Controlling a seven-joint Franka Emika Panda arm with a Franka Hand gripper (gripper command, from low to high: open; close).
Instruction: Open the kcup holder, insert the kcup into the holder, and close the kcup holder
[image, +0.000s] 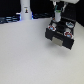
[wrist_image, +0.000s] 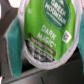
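Green-lidded kcup (wrist_image: 47, 32): clamped in the jaws of the gripper (image: 59, 19), lid facing the wrist camera. Black kcup holder (image: 61, 34) directly below, six o'clock; drawer appears open on white table (image: 25, 55).

In the exterior view the arm's white base column shows at the back left, and the end of the arm: a white, rounded wrist housing with a dark band or seam across it, and below it the gripper (image: 59, 22), a pale body that narrows to pale fingers. The picture is blurred, so no screws or cables can be made out there, only a warning sticker on the base column. In the wrist view, a teal-green finger pad (wrist_image: 13, 47) with a flat face shows against a dark grey finger body.
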